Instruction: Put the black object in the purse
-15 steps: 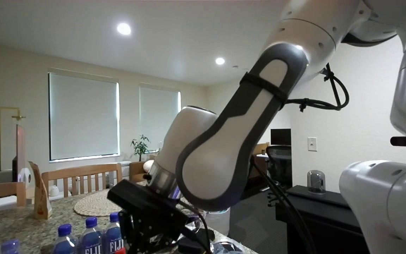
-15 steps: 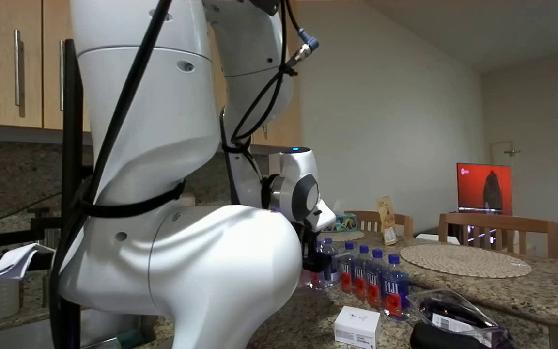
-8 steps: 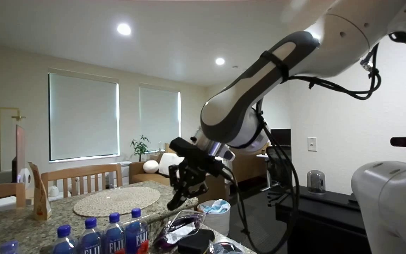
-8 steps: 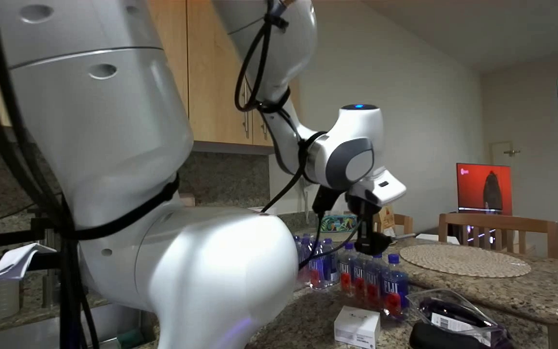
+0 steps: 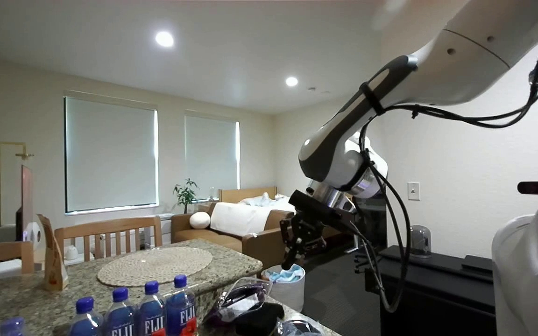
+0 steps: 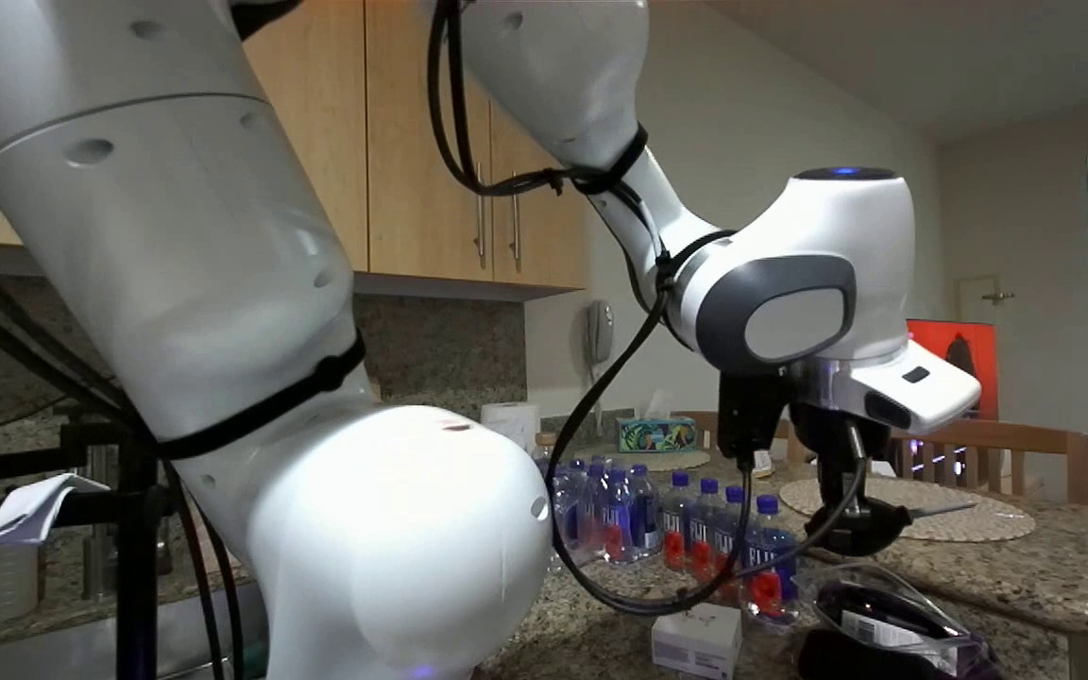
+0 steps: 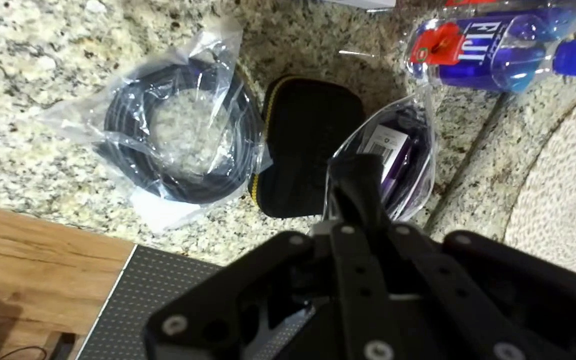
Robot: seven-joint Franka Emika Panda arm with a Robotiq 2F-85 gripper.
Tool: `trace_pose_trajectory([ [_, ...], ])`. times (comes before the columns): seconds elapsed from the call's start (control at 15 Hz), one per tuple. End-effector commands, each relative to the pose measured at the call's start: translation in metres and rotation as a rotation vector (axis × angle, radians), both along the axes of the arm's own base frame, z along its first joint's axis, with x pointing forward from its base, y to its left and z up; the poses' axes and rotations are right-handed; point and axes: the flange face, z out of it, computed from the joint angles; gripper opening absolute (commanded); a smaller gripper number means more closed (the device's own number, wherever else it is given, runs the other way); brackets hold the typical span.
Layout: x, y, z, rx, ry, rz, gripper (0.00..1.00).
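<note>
"Why is the claw [image 7: 375,227] holding the black object [image 7: 359,192] up?"

"Presumably it's clearing the bottles [image 7: 483,52] and aiming for a drop into the purse."

"Which thing is serving as the purse?"

"I'm guessing the clear pouch [image 7: 427,155] lying below the claw, though the zippered case [image 7: 313,135], also lying below, is competing."

"How wide is the claw gaping?"

"Hardly at all. It's clamping the black object; a thin grey rod [image 6: 941,509], seemingly part of that, is sticking out."

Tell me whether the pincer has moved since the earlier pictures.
Yes: in an exterior view, the pincer has moved toward the picture's right, judged against the round woven placemat.
</note>
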Motion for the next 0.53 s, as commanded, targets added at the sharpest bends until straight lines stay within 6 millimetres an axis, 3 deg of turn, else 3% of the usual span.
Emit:
trace_pose_trajectory([
  [0.0,0.016,0.02,-0.035,-0.037,-0.066,0.071,0.06],
  [0.2,0.022,0.048,-0.037,-0.083,-0.189,0.029,0.06],
  [0.47,0.014,0.098,-0.028,-0.12,-0.286,-0.039,0.06],
])
